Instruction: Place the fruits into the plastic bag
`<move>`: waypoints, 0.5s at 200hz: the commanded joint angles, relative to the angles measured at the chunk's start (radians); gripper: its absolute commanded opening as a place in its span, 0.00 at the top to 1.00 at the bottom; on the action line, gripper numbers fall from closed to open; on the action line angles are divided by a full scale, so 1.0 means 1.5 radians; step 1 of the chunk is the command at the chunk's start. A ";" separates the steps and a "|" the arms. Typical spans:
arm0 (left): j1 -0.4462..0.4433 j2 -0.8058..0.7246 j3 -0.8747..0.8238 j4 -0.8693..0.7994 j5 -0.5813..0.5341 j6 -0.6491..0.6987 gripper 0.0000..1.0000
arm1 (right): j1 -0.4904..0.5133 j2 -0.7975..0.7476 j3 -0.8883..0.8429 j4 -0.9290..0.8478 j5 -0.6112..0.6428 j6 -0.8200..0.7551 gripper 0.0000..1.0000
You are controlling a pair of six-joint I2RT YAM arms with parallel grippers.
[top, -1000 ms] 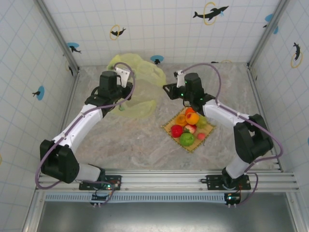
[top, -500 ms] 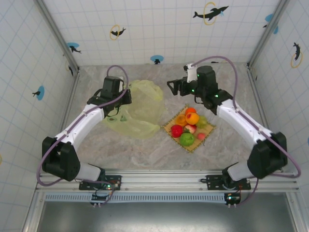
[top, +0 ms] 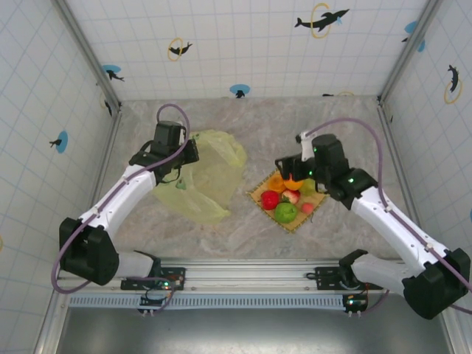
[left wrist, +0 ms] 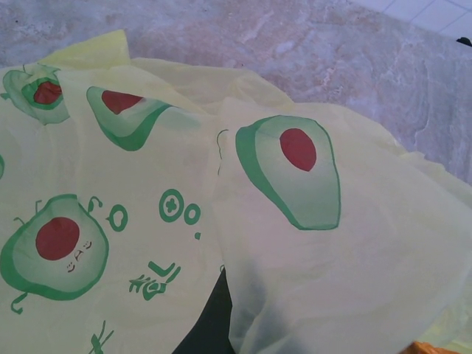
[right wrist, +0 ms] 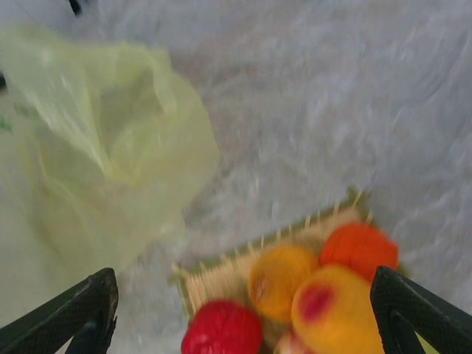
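The fruits sit piled on a woven mat (top: 296, 220): a red one (top: 270, 199), a green one (top: 286, 212) and orange ones (top: 277, 182). My right gripper (top: 289, 171) hovers open well above the pile's far side, with nothing between its fingers. In the blurred right wrist view the red fruit (right wrist: 221, 329), a yellow-orange fruit (right wrist: 282, 280), an orange fruit (right wrist: 360, 249) and a yellow fruit with a red spot (right wrist: 332, 310) lie between the spread fingers (right wrist: 81, 313). The yellow-green plastic bag (top: 206, 173) lies left of the mat. My left gripper (top: 179, 157) is shut on its far left edge. Bag film (left wrist: 295, 243) drapes over a dark finger (left wrist: 210, 324).
Tiled walls close in the marble table (top: 332, 125) at the back and both sides. A metal rail (top: 251, 271) with the arm bases runs along the near edge. Bare table lies between bag (right wrist: 96, 162) and mat (right wrist: 221, 276).
My right arm has swung from beside the bag back over the mat, and its gripper has opened. The left gripper shifted slightly, and the bag has settled lower and narrower.
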 commanded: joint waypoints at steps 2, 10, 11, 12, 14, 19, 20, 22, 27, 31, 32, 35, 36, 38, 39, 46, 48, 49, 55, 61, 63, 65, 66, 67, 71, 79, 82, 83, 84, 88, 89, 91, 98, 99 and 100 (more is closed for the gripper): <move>0.002 -0.012 -0.006 -0.021 0.009 -0.014 1.00 | 0.072 -0.030 -0.042 -0.073 0.091 0.025 0.11; 0.002 -0.013 -0.008 -0.024 0.006 -0.016 1.00 | 0.101 -0.033 -0.062 -0.082 0.126 0.044 0.12; 0.002 -0.014 -0.008 -0.024 0.006 -0.016 1.00 | 0.105 -0.033 -0.065 -0.084 0.132 0.046 0.12; 0.002 -0.014 -0.008 -0.024 0.005 -0.016 1.00 | 0.109 -0.033 -0.066 -0.084 0.136 0.049 0.12; 0.002 -0.015 -0.010 -0.024 0.005 -0.015 1.00 | 0.116 -0.034 -0.071 -0.086 0.144 0.055 0.12; 0.002 -0.016 -0.011 -0.022 0.002 -0.016 1.00 | 0.134 -0.035 -0.081 -0.092 0.170 0.069 0.13; 0.002 -0.016 -0.011 -0.022 0.001 -0.016 1.00 | 0.139 -0.036 -0.083 -0.093 0.176 0.073 0.13; 0.003 -0.017 -0.013 -0.021 0.000 -0.017 1.00 | 0.145 -0.036 -0.088 -0.096 0.185 0.080 0.13; 0.002 -0.018 -0.016 -0.018 -0.005 -0.018 1.00 | 0.163 -0.037 -0.098 -0.103 0.211 0.096 0.13; 0.002 -0.020 -0.019 -0.017 -0.007 -0.021 1.00 | 0.175 -0.039 -0.106 -0.109 0.225 0.108 0.13; 0.002 -0.020 -0.021 -0.017 -0.008 -0.021 1.00 | 0.178 -0.040 -0.108 -0.110 0.229 0.112 0.13; 0.002 -0.021 -0.023 -0.017 -0.008 -0.025 1.00 | 0.184 -0.041 -0.113 -0.115 0.237 0.120 0.13; 0.002 -0.022 -0.025 -0.016 -0.008 -0.027 1.00 | 0.186 -0.041 -0.115 -0.117 0.239 0.124 0.13; 0.002 -0.022 -0.027 -0.013 -0.008 -0.029 1.00 | 0.190 -0.041 -0.119 -0.120 0.243 0.129 0.13; 0.002 -0.023 -0.028 -0.011 -0.008 -0.029 1.00 | 0.191 -0.042 -0.120 -0.122 0.244 0.131 0.13; 0.003 -0.026 -0.042 0.001 -0.004 -0.036 1.00 | 0.199 -0.045 -0.134 -0.131 0.248 0.147 0.12; 0.003 -0.027 -0.045 0.005 -0.003 -0.037 1.00 | 0.200 -0.047 -0.139 -0.133 0.248 0.152 0.12; 0.002 -0.028 -0.047 0.008 -0.002 -0.038 1.00 | 0.201 -0.047 -0.140 -0.134 0.248 0.153 0.12; 0.002 -0.030 -0.053 0.019 0.002 -0.043 1.00 | 0.203 -0.051 -0.156 -0.134 0.244 0.161 0.12; 0.002 -0.032 -0.072 0.031 0.008 -0.049 1.00 | 0.203 -0.053 -0.172 -0.129 0.233 0.166 0.11; 0.002 -0.032 -0.075 0.033 0.010 -0.051 1.00 | 0.203 -0.054 -0.178 -0.127 0.230 0.168 0.10; 0.002 -0.032 -0.077 0.036 0.011 -0.053 1.00 | 0.203 -0.055 -0.183 -0.123 0.228 0.169 0.10; 0.002 -0.032 -0.078 0.037 0.012 -0.053 1.00 | 0.203 -0.055 -0.185 -0.122 0.227 0.170 0.10; 0.002 -0.032 -0.079 0.038 0.012 -0.053 1.00 | 0.203 -0.056 -0.187 -0.121 0.225 0.170 0.10; 0.002 -0.032 -0.083 0.042 0.016 -0.055 1.00 | 0.202 -0.056 -0.198 -0.113 0.219 0.171 0.09; 0.002 -0.029 -0.083 0.043 0.022 -0.056 1.00 | 0.201 -0.056 -0.214 -0.094 0.206 0.173 0.08; 0.002 -0.027 -0.081 0.043 0.025 -0.057 1.00 | 0.199 -0.056 -0.219 -0.086 0.203 0.173 0.08; 0.003 -0.026 -0.080 0.042 0.025 -0.056 1.00 | 0.199 -0.055 -0.221 -0.083 0.202 0.173 0.08; 0.003 -0.026 -0.080 0.042 0.026 -0.056 1.00 | 0.198 -0.054 -0.223 -0.081 0.201 0.173 0.08; 0.003 -0.024 -0.079 0.041 0.028 -0.055 1.00 | 0.196 -0.053 -0.229 -0.072 0.197 0.172 0.07; 0.003 -0.023 -0.077 0.041 0.029 -0.055 1.00 | 0.196 -0.053 -0.230 -0.069 0.196 0.172 0.07; 0.003 -0.022 -0.077 0.042 0.030 -0.055 1.00 | 0.194 -0.052 -0.231 -0.065 0.195 0.172 0.07; 0.003 -0.019 -0.075 0.042 0.036 -0.055 1.00 | 0.187 -0.048 -0.237 -0.050 0.187 0.167 0.06; 0.003 -0.019 -0.075 0.042 0.036 -0.054 1.00 | 0.186 -0.047 -0.238 -0.047 0.186 0.166 0.06; 0.003 -0.018 -0.075 0.041 0.038 -0.054 1.00 | 0.185 -0.046 -0.239 -0.046 0.184 0.165 0.06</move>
